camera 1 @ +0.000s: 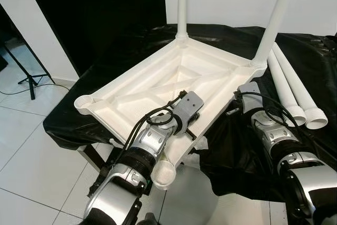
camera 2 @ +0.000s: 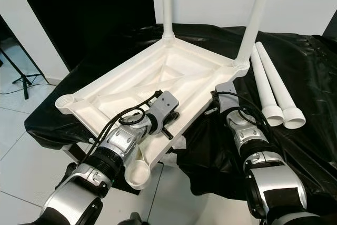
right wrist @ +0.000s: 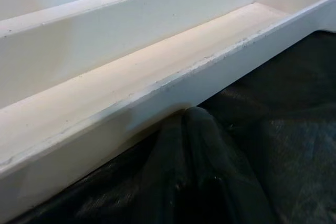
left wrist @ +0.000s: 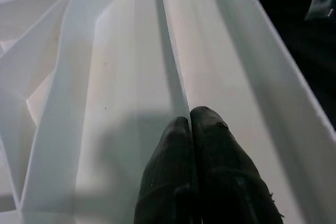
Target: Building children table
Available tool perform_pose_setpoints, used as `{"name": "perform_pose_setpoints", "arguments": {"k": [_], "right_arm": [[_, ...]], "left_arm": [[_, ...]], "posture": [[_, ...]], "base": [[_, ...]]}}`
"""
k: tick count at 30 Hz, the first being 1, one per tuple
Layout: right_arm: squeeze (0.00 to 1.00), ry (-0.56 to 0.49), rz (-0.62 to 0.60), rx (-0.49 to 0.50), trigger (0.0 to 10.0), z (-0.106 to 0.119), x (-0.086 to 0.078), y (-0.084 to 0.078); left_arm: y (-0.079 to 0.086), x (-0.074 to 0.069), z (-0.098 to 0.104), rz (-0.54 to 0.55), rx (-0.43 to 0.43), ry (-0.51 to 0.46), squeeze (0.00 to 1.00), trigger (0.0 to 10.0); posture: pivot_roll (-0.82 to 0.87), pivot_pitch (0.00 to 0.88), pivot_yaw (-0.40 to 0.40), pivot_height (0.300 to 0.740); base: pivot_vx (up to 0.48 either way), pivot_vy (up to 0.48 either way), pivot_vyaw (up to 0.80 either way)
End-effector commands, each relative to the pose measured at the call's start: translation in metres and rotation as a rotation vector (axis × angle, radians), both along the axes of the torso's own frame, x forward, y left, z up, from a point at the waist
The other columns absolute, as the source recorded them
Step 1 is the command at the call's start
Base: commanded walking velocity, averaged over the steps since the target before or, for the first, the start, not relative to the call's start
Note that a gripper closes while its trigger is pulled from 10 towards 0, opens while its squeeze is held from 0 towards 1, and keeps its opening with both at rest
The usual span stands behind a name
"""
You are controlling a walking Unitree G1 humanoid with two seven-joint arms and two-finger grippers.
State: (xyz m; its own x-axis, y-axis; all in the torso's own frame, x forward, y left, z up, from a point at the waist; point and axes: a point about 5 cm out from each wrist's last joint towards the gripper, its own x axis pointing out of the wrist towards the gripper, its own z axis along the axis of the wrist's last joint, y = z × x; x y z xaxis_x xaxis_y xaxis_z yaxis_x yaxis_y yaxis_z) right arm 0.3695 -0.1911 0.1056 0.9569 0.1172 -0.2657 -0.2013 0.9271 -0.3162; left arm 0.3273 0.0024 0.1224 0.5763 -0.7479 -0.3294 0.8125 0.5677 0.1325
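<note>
A white plastic tabletop (camera 1: 138, 91) lies upside down on a black-covered table. Two white legs (camera 1: 182, 3) (camera 1: 275, 14) stand upright in its far corners. The near corner sockets (camera 1: 84, 102) (camera 1: 164, 174) hold nothing. My left gripper (left wrist: 190, 116) is inside the ribbed underside near the right rim, shut, with its tips pressed against a thin rib (left wrist: 169, 35). My right gripper (right wrist: 191, 113) is outside that rim (right wrist: 131, 103), shut. Its tips rest on the black cloth and touch the rim's outer wall.
Two loose white legs (camera 1: 295, 85) lie side by side on the black cloth (camera 1: 310, 61), to the right of the tabletop. The tabletop's near corner overhangs the table edge above a white tiled floor (camera 1: 31, 146). A black stand (camera 1: 26, 75) is at the left.
</note>
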Motion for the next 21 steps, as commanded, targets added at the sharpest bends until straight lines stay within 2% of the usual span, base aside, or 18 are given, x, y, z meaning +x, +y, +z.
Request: {"name": "perform_pose_setpoints", "arguments": {"k": [1, 3, 4, 5, 7, 8, 10, 12, 13, 14, 15, 16, 17, 18, 20, 21], "right_arm": [[0.0, -0.116, 0.047, 0.04, 10.0, 0.024, 0.011, 0.02], [0.0, -0.144, 0.026, 0.054, 10.0, 0.021, 0.009, 0.02], [0.0, -0.144, 0.026, 0.054, 10.0, 0.021, 0.009, 0.02], [0.0, -0.162, 0.02, 0.055, 10.0, 0.018, 0.005, 0.021], [0.0, -0.174, 0.017, 0.056, 10.0, 0.016, 0.003, 0.022], [0.0, -0.193, -0.008, 0.07, 10.0, 0.013, -0.002, 0.021], [0.0, -0.205, -0.027, 0.079, 10.0, 0.011, -0.006, 0.02], [0.0, -0.235, -0.114, 0.114, 10.0, 0.005, -0.019, 0.015], [0.0, -0.245, -0.162, 0.125, 10.0, 0.001, -0.029, 0.012], [0.0, -0.245, -0.162, 0.125, 10.0, 0.001, -0.029, 0.012], [0.0, -0.251, -0.194, 0.131, 10.0, -0.001, -0.036, 0.01], [0.0, -0.249, -0.22, 0.133, 10.0, -0.004, -0.044, 0.008], [0.0, -0.249, -0.22, 0.133, 10.0, -0.004, -0.044, 0.008], [0.0, -0.25, -0.233, 0.13, 10.0, -0.005, -0.051, 0.007], [0.0, -0.252, -0.236, 0.123, 10.0, -0.005, -0.057, 0.007], [0.0, -0.256, -0.232, 0.114, 10.0, -0.003, -0.057, 0.006]], "left_arm": [[-0.041, -0.023, 0.012, -0.191, -0.157, -0.016, 0.0, 7.1], [-0.042, -0.023, 0.017, -0.174, -0.239, -0.014, 0.0, 8.2], [-0.042, -0.023, 0.017, -0.174, -0.239, -0.014, 0.0, 8.2], [-0.041, -0.022, 0.019, -0.156, -0.266, -0.01, 0.0, 8.9], [-0.04, -0.021, 0.019, -0.144, -0.283, -0.007, 0.0, 8.9], [-0.037, -0.019, 0.017, -0.123, -0.272, -0.008, 0.0, 10.0], [-0.035, -0.018, 0.015, -0.11, -0.262, -0.009, 0.0, 10.0], [-0.031, -0.018, 0.007, -0.105, -0.209, -0.021, 0.0, 10.0], [-0.031, -0.02, 0.005, -0.112, -0.206, -0.022, 0.0, 10.0], [-0.031, -0.02, 0.005, -0.112, -0.206, -0.022, 0.0, 10.0], [-0.032, -0.021, 0.004, -0.116, -0.208, -0.021, 0.0, 10.0], [-0.033, -0.022, 0.005, -0.122, -0.23, -0.015, 0.47, 10.0], [-0.033, -0.022, 0.005, -0.122, -0.23, -0.015, 0.47, 10.0], [-0.034, -0.022, 0.006, -0.125, -0.248, -0.014, 0.82, 10.0], [-0.035, -0.023, 0.008, -0.124, -0.266, -0.017, 0.82, 10.0], [-0.037, -0.023, 0.011, -0.124, -0.281, -0.03, 0.73, 10.0]], "posture": [[0.2, 0.0, 0.026, 0.74], [0.2, 0.0, 0.024, 0.74], [0.2, 0.0, 0.024, 0.74], [0.19, 0.0, 0.029, 0.74], [0.19, 0.0, 0.031, 0.74], [0.19, 0.0, 0.045, 0.74], [0.19, 0.0, 0.045, 0.74], [0.19, 0.0, 0.052, 0.74], [0.19, 0.0, 0.047, 0.74], [0.19, 0.0, 0.047, 0.74], [0.19, 0.0, 0.047, 0.74], [0.18, 0.0, 0.039, 0.74], [0.18, 0.0, 0.039, 0.74], [0.17, 0.0, 0.032, 0.74], [0.17, 0.0, 0.032, 0.74], [0.16, 0.0, 0.01, 0.74]], "base": [[0.0, 0.0, 0.0], [0.0, 0.0, 0.0], [0.0, 0.0, 0.0], [0.0, 0.0, 0.0], [0.0, 0.0, 0.0], [0.0, 0.0, 0.0], [0.0, 0.0, 0.0], [0.0, 0.0, 0.0], [0.0, 0.0, 0.0], [0.0, 0.0, 0.0], [0.0, 0.0, 0.0], [0.0, 0.0, 0.0], [0.0, 0.0, 0.0], [0.0, 0.0, 0.0], [0.0, 0.0, 0.0], [0.0, 0.0, 0.0]]}}
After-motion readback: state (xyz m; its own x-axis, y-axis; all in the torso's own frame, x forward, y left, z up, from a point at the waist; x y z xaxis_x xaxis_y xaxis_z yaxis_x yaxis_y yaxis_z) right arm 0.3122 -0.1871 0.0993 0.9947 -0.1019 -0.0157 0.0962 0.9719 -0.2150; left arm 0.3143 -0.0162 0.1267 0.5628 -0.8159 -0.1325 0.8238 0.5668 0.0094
